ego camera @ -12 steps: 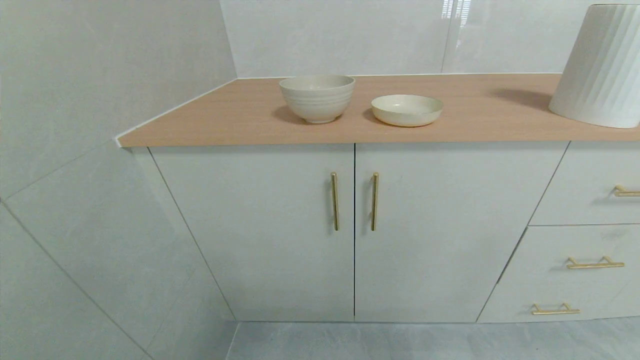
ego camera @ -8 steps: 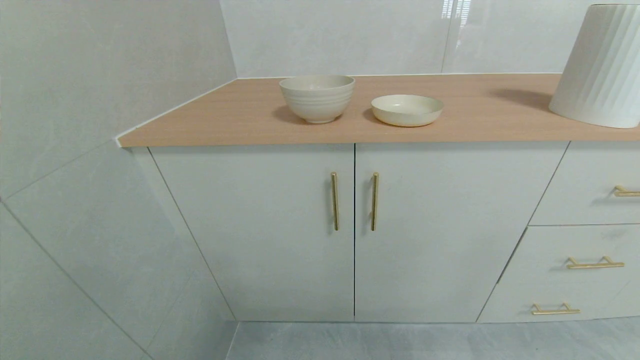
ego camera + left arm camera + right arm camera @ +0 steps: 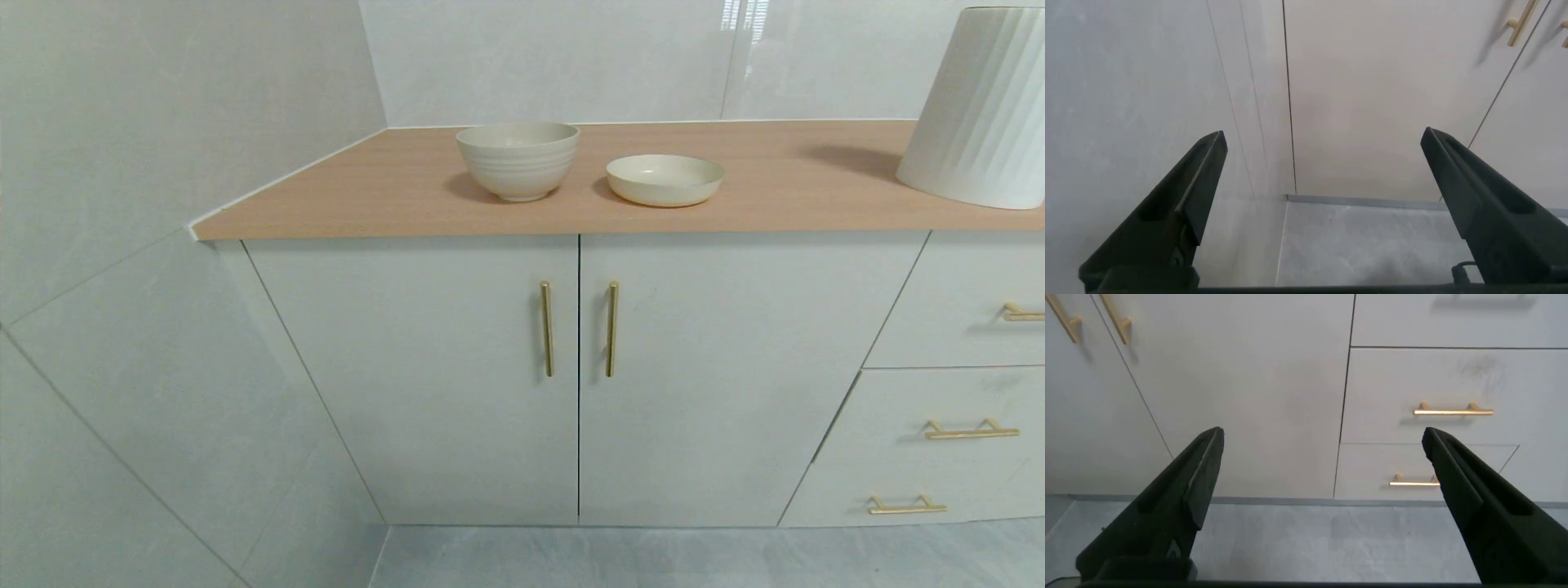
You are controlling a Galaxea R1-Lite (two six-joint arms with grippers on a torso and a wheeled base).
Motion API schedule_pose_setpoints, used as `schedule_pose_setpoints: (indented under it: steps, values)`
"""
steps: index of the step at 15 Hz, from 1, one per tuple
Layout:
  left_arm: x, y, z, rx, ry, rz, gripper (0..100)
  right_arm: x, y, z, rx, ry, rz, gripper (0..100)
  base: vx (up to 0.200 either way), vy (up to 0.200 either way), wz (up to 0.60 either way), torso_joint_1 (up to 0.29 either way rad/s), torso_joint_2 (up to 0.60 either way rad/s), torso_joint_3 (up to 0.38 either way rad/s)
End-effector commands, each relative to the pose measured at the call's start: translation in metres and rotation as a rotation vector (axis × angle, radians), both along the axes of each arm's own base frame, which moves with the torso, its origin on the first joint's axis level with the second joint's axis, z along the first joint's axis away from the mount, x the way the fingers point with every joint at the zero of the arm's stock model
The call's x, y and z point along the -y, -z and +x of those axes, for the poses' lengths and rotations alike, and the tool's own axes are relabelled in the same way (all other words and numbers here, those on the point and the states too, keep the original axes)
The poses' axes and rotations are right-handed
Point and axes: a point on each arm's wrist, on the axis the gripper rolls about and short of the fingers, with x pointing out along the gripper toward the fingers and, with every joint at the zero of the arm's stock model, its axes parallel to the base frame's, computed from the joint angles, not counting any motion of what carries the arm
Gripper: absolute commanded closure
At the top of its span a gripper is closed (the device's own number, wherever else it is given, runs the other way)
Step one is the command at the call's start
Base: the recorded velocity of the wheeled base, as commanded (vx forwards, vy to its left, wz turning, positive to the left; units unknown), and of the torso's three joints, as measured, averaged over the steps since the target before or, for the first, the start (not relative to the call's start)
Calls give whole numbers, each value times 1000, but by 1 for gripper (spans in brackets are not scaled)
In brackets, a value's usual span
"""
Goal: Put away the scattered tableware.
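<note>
While looking down at the wood-look countertop (image 3: 392,192), seeing a ribbed cream bowl (image 3: 518,159) standing upright toward the left corner, a little back from the front edge. Sitting just beside it on the right, not touching: a shallow cream dish (image 3: 664,180), also upright. Standing well apart at the far right of the same surface: a white fluted container (image 3: 980,106), partly cut off by the frame edge.

Running behind and along the left side: glossy tiled wall (image 3: 163,122), meeting the countertop at the corner. Closing off the space below: two white cabinet doors (image 3: 424,384), both shut, with vertical gold bar handles (image 3: 547,328) flanking the centre seam. Stacking to the right of the doors: white drawers (image 3: 963,302) with horizontal gold pulls (image 3: 971,429), all shut. Lying underneath: grey tiled floor (image 3: 694,559).

Hanging low before the left door where it meets the side wall: left gripper (image 3: 1323,140), fingers spread wide apart, floor and door base showing between them. Hanging low before the drawers: right gripper (image 3: 1323,438), fingers likewise wide apart, with drawer fronts and floor showing between them.
</note>
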Motion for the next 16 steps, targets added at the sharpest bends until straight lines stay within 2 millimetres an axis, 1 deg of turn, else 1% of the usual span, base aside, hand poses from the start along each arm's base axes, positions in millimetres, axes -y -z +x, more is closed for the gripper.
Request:
schedule_pose_setpoints:
  steps: [1, 6, 7, 8, 9, 10, 11, 12, 13, 14, 15, 16]
  values:
    - [0, 0, 0, 1, 0, 0, 0, 0, 0, 0, 0, 0, 0, 0, 0, 0, 0, 0, 0, 0]
    - [0, 0, 0, 0, 0, 0, 0, 0, 0, 0, 2, -3, -3, 0, 0, 0, 0, 0, 0, 0]
    - [0, 0, 0, 0, 0, 0, 0, 0, -4, -1, 13, -12, -5, 0, 0, 0, 0, 0, 0, 0]
    - [0, 0, 0, 0, 0, 0, 0, -1, -34, -6, 71, -65, 5, 0, 0, 0, 0, 0, 0, 0]
    - [0, 0, 0, 0, 0, 0, 0, -2, -65, -6, 85, -137, 41, 0, 0, 0, 0, 0, 0, 0]
    - [0, 0, 0, 0, 0, 0, 0, -4, -84, 9, -17, -246, 46, 0, 0, 0, 0, 0, 0, 0]
    - [0, 0, 0, 0, 0, 0, 0, -7, -98, 35, -152, -336, 52, 0, 0, 0, 0, 0, 0, 0]
    - [0, 0, 0, 0, 0, 0, 0, -10, -109, 66, -272, -411, 70, 0, 0, 0, 0, 0, 0, 0]
    - [0, 0, 0, 1, 0, 0, 0, -17, -122, 100, -353, -476, 78, 0, 0, 0, 0, 0, 0, 0]
    - [0, 0, 0, 1, 0, 0, 0, -26, -126, 126, -412, -532, 77, 0, 0, 0, 0, 0, 0, 0]
    - [0, 0, 0, 0, 0, 0, 0, -47, -129, 168, -447, -617, 62, 0, 0, 0, 0, 0, 0, 0]
    - [0, 0, 0, 0, 0, 0, 0, -65, -124, 200, -454, -654, 52, 0, 0, 0, 0, 0, 0, 0]
